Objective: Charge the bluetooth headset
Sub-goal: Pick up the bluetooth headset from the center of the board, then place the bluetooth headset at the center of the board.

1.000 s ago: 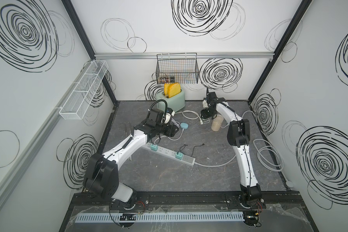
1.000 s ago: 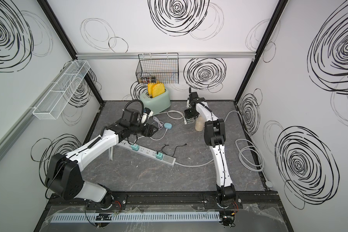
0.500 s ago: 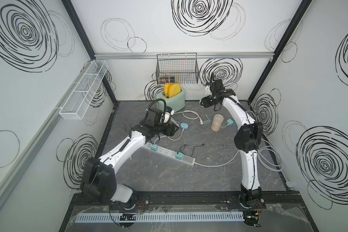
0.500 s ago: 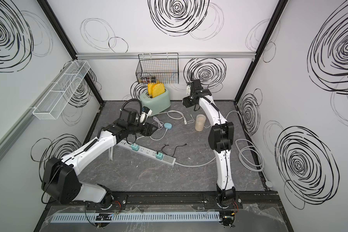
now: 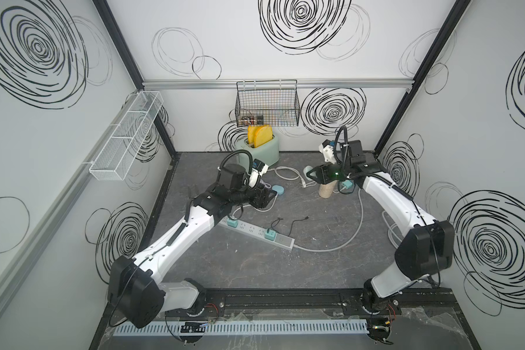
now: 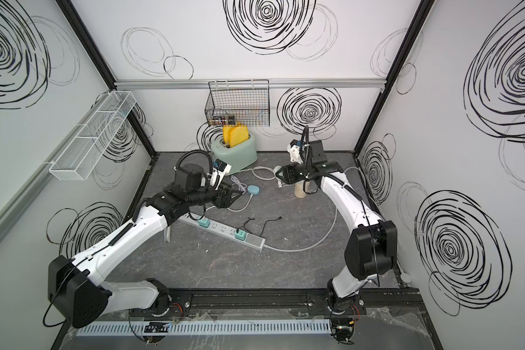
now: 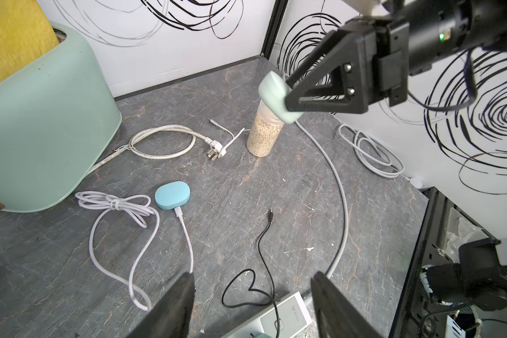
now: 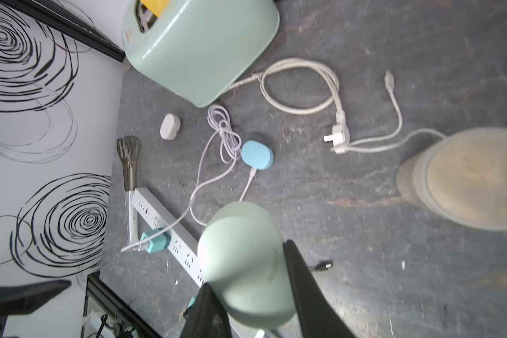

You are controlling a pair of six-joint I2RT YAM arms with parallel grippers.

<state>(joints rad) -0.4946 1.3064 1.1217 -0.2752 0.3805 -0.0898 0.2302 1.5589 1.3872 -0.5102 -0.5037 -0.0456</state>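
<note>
Headset case [image 8: 240, 257] is pinched in the right hand [image 7: 286, 91], up off the counter [image 7: 293, 187]. Left hand [image 7: 251, 282] hangs spread and empty just short of the black cable [image 7: 263, 243], probably so it can plug it in.

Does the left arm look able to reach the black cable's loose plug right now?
Probably yes. The left fingers stand open and empty, and the black cable's plug lies on bare table just ahead of them, nothing covering it.
</note>
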